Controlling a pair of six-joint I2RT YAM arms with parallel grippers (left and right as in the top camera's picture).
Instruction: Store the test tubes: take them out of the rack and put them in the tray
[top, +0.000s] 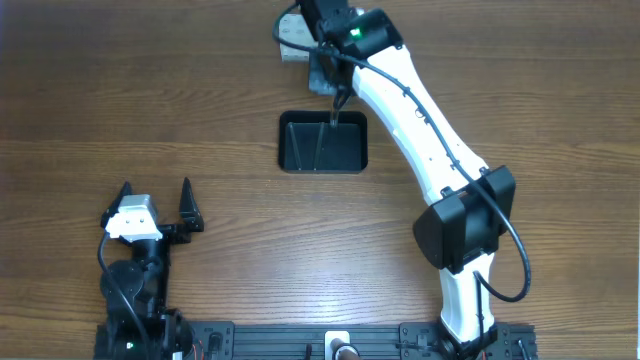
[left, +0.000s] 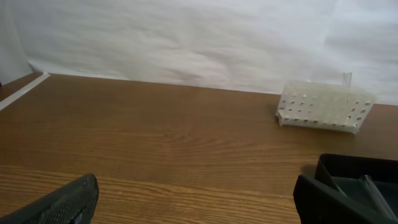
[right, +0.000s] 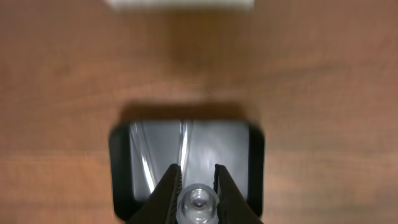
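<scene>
- While the right fingers (right: 166, 194) pinch one upright test tube (right: 198, 202) above the tray (right: 119, 180), a release from this height could let it bounce on the hard black floor or knock the clear tubes (right: 144, 155) already lying inside
- Its smooth round wall offers little grip, so it may slip or tilt early, I judge
- Tray: matte black rectangular tub with rounded corners
- Rack (top: 293, 47), at the tray's 12 o'clock: pale perforated block with one tube (left: 347, 78) standing in it
- Left fingers (top: 187, 205) stand spread at the tray's 8 o'clock, well apart, over the wood-grain desk (top: 520, 80)
</scene>
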